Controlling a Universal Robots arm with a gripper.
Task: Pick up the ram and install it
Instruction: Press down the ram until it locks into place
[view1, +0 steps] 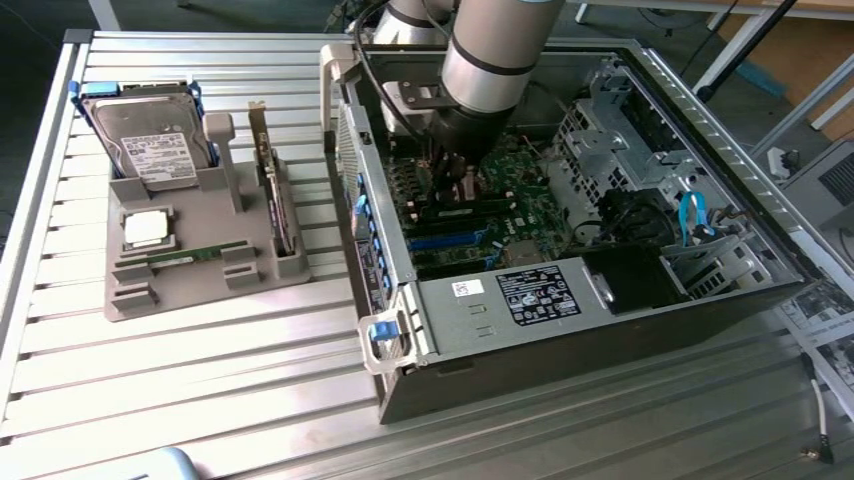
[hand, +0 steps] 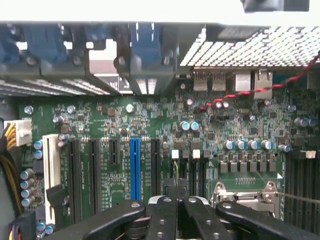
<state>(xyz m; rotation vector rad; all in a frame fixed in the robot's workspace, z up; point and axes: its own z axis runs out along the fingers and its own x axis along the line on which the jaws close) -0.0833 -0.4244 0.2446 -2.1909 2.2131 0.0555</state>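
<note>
Black linkage gripper (hand: 172, 197), fingers together, empty, over green motherboard (hand: 165, 125) | ram: thin green stick (view1: 178, 259) on grey holder tray (view1: 200, 235), well apart from open grey PC case (view1: 561, 330) | judged light, stiff, fragile; grip long edges, avoid chips

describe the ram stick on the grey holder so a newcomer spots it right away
Find the grey holder on the slatted table, at the exterior view's left of the open computer case. The ram lies flat near its front edge: a thin green strip, unlike the square silver processor behind it.
</note>
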